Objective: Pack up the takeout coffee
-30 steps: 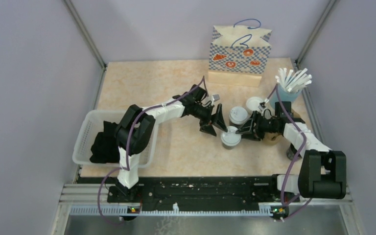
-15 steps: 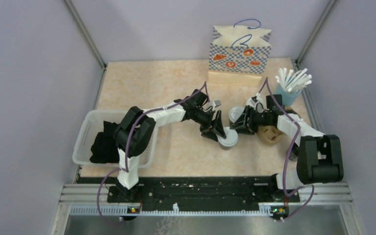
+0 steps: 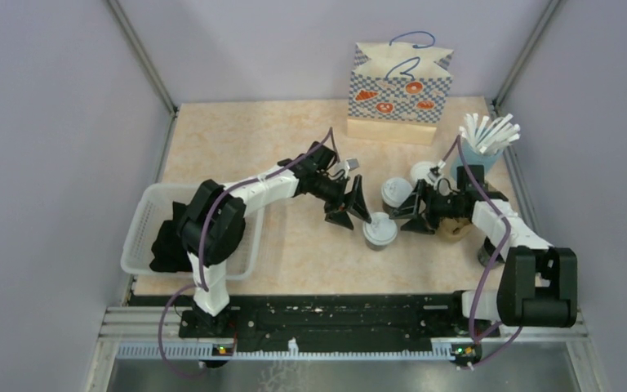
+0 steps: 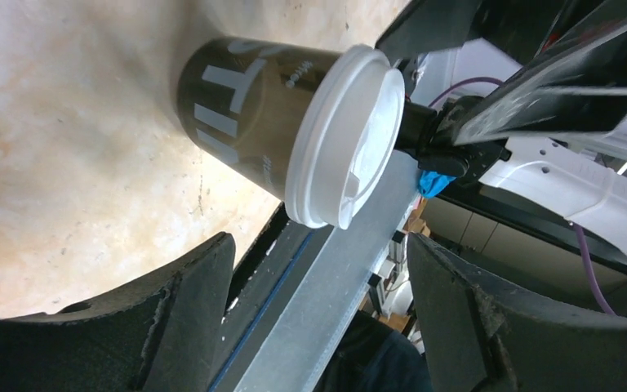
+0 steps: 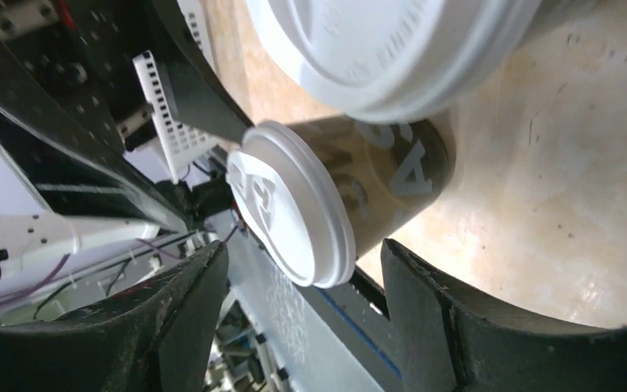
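Two takeout coffee cups with dark sides and white lids stand mid-table: the near cup (image 3: pixel 380 231) and the far cup (image 3: pixel 396 192). My left gripper (image 3: pixel 349 210) is open just left of the near cup, which stands apart beyond its fingertips in the left wrist view (image 4: pixel 294 122). My right gripper (image 3: pixel 411 216) is open on the near cup's right. In the right wrist view the near cup (image 5: pixel 310 212) lies ahead of the open fingers, and the far cup's lid (image 5: pixel 392 49) fills the top. Neither gripper holds anything.
A checked paper bag (image 3: pixel 400 82) stands at the back. A blue holder of white straws (image 3: pixel 483 145) is at the back right, a loose white lid (image 3: pixel 423 171) beside it. A brown cardboard piece (image 3: pixel 457 224) lies under the right arm. A white basket (image 3: pixel 143 220) with black cloth sits left.
My left gripper has moved slightly left and closed a little. My right gripper has stayed beside the near cup and opened.
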Controlling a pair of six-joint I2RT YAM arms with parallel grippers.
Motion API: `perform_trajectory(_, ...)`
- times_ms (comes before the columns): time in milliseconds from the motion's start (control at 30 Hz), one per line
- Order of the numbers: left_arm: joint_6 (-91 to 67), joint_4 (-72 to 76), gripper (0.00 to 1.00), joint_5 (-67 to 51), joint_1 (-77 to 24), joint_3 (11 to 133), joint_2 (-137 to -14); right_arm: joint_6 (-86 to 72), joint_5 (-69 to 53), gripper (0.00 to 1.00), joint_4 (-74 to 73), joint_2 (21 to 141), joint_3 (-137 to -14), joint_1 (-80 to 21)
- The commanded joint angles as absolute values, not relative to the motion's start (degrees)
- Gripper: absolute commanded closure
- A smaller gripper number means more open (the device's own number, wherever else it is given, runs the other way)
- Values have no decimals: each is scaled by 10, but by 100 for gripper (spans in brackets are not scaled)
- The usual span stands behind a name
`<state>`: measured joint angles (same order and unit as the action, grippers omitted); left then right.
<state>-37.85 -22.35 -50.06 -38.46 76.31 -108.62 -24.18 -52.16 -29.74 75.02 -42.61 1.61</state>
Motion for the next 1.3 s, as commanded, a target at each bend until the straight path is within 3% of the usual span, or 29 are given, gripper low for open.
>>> perform_trajectory(0,-377,-206,19,-516,-383,798,-1111,-237,-561,34,-284,736,-394,11)
perform_trajectory(267,-359,-221,29,-507,-383,785,-1136,-270,-541,45,-218,763,-360,-12)
perform_trajectory(567,-336,-204,37,-455,-382,680,-1136,-305,-484,52,-154,764,-287,21)
perform_trajectory(733,-330,-228,35,-462,-382,740,-1123,-297,-500,50,-192,747,-332,21)
perform_trajectory(1033,-360,-226,12,-506,-382,820,-1109,-282,-552,31,-235,739,-392,16)
perform_trajectory(1133,-364,-230,15,-506,-383,821,-1129,-277,-547,32,-238,752,-389,-10)
perform_trajectory(1267,-356,-228,21,-490,-383,811,-1145,-294,-529,46,-215,747,-363,-32)
